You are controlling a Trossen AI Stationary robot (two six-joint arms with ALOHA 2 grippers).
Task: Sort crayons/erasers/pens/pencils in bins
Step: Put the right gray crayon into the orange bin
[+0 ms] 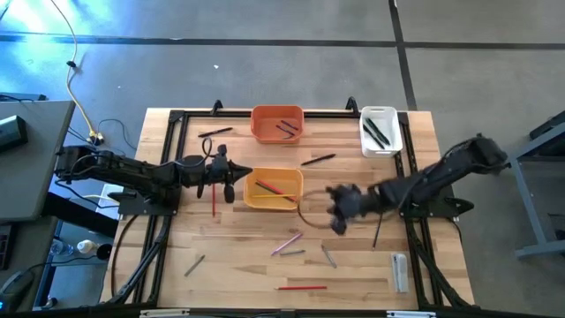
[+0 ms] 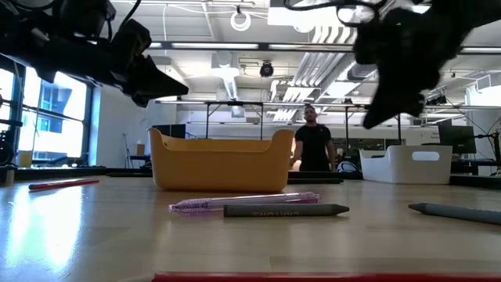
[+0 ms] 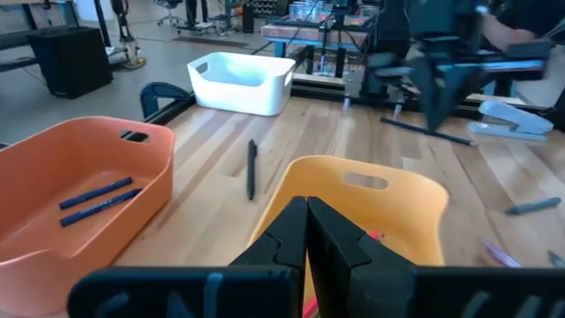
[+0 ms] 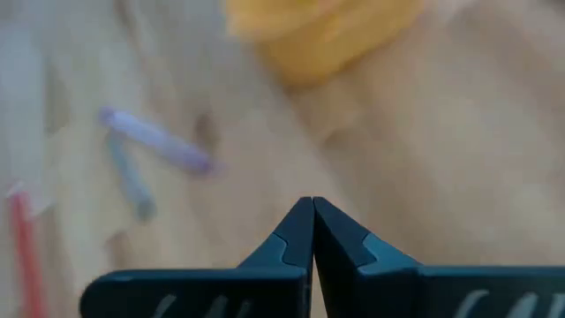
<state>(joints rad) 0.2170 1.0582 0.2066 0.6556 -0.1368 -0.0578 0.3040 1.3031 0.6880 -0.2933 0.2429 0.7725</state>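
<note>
My left gripper [image 1: 233,173] is shut and empty, hovering just left of the yellow-orange bin [image 1: 274,189]; its wrist view shows the closed fingers [image 3: 306,221] in front of that bin [image 3: 371,199]. My right gripper [image 1: 339,210] is shut and empty, above the table right of the same bin, and the table shows blurred in its wrist view [image 4: 312,216]. A pink pen [image 1: 287,242], grey sticks [image 1: 328,256], a red stick [image 1: 300,287] and another red stick [image 1: 213,200] lie flat on the table. The orange bin [image 1: 277,124] and the white bin [image 1: 380,130] each hold a few sticks.
A black pen [image 1: 318,160] lies between the bins and another [image 1: 214,132] lies at the far left. A grey stick [image 1: 194,265] lies near the front left. A silver stapler-like object [image 1: 399,269] sits at the front right. A person [image 2: 313,147] stands in the room beyond the table.
</note>
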